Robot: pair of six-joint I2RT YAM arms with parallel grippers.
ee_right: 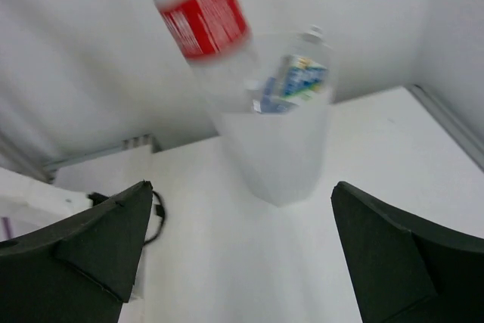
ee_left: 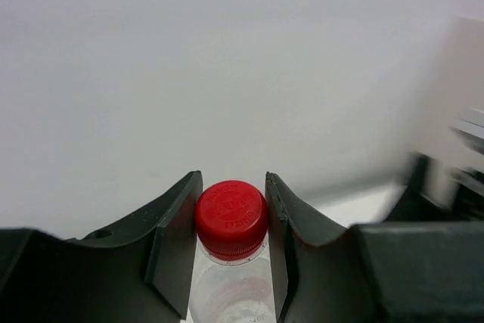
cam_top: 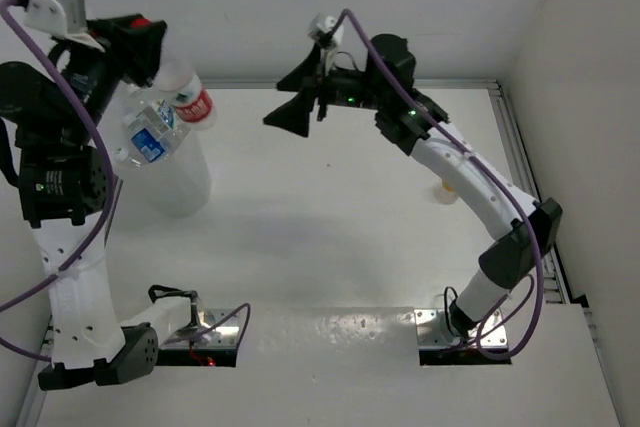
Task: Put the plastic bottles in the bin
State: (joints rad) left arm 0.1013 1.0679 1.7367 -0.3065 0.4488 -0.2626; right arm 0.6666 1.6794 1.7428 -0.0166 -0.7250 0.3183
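Left hand (ee_left: 233, 181): closed on the neck of the red-labelled bottle (cam_top: 190, 99). In the left wrist view, one finger sits on each side of the red cap (ee_left: 231, 217), and the clear body hangs below it.

Red-labelled bottle: at 10 o'clock in the overhead view. It is held in the air, tilted, with the cap end in the hand and the labelled end over the mouth of the bin (cam_top: 178, 182).

Bin: stands upright on the worktop at 9 to 10 o'clock, directly under the held bottle. A blue-labelled bottle (cam_top: 150, 137) is inside, visible through the translucent wall, with its upper part near the rim.

Right hand (cam_top: 290, 97): at 12 o'clock, raised above the worktop. The jaws are spread wide with nothing between them. The right wrist view looks between the two fingers towards the bin and the bottle above it.

Yellow-capped bottle (cam_top: 445, 190): at 3 o'clock, on the worktop, just beside the right arm's forearm. The arm largely hides it, so it can only be identified as what appears to be a short bottle.
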